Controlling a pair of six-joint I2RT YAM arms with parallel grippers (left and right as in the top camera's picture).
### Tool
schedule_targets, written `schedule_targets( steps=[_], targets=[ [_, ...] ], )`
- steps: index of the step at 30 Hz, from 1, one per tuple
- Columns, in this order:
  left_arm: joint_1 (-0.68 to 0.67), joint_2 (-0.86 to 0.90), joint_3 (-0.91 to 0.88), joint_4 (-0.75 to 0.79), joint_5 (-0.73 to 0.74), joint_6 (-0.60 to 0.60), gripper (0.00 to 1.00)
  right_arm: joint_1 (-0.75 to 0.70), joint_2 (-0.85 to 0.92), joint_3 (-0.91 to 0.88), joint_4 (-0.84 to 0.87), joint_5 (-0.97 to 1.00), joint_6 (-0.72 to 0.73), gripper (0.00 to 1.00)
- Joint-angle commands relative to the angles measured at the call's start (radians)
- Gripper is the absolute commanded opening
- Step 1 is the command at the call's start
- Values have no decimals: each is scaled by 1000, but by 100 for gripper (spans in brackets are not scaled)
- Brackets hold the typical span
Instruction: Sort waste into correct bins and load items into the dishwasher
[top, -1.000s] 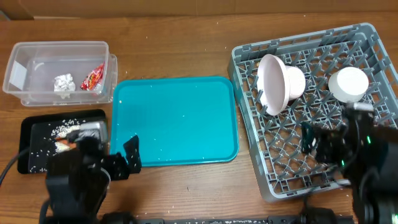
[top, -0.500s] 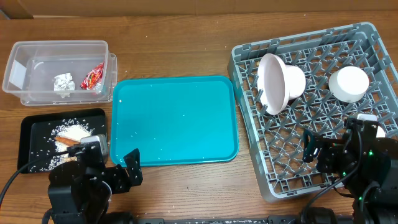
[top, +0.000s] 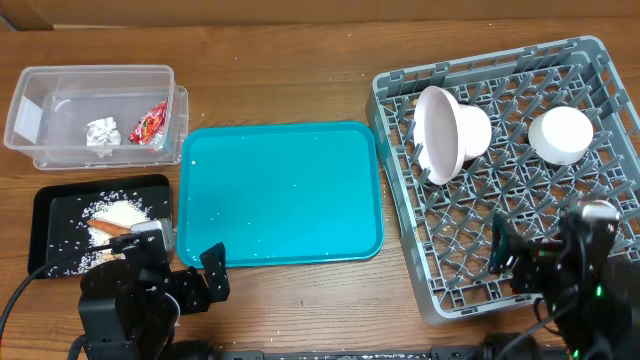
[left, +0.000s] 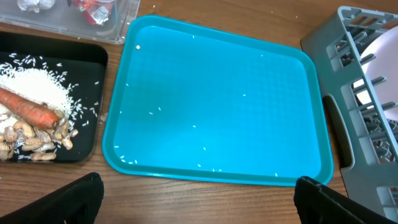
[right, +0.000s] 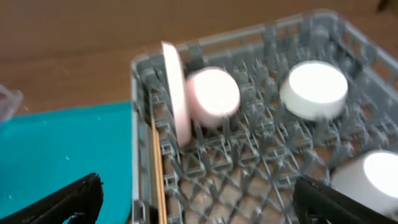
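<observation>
The clear tub (top: 60, 90) holds the white paper ball (top: 102, 131) and the red wrapper (top: 152, 122). The black tray (top: 50, 200) holds rice (left: 34, 84), the carrot (left: 28, 107) and peanut scraps (left: 31, 137). The grey rack (top: 470, 230) holds the upright plate (right: 176, 93), a bowl (right: 213, 93) leaning behind it and an upturned bowl (right: 314, 89). Chopsticks (right: 160, 180) lie along the rack's left edge. My left gripper (top: 190, 275) (left: 202, 205) is open and empty over bare table in front of the teal tray. My right gripper (top: 510, 255) (right: 199, 205) is open and empty over the rack's front.
The teal serving tray (top: 280, 195) lies in the middle with a few stray rice grains on it. Another round white item (right: 373, 174) sits in the rack at the right edge of the right wrist view. Bare wooden table lies behind the tray and the rack.
Both arms have drawn back toward the table's front edge. The left arm has come mostly off the black tray, uncovering the rice and carrot. Both grippers stay open.
</observation>
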Motion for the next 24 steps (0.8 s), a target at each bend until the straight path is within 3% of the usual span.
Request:
schedule_targets(
  steps=[1,8,20,24],
  targets=[
    [-3,-6,-10,0,-7,-10,100,42,-163,-113,65,2,-4,100],
    [-3,-6,-10,0,-7,-9,100,93,-439,-372,307,-2,-3,100],
    [-3,-6,-10,0,-7,-9,100,101,-441,-784,961,10,-12,100],
    [-3,-6,-10,0,-7,-10,100,101,-442,-882,1057,8,-31,100]
  ],
)
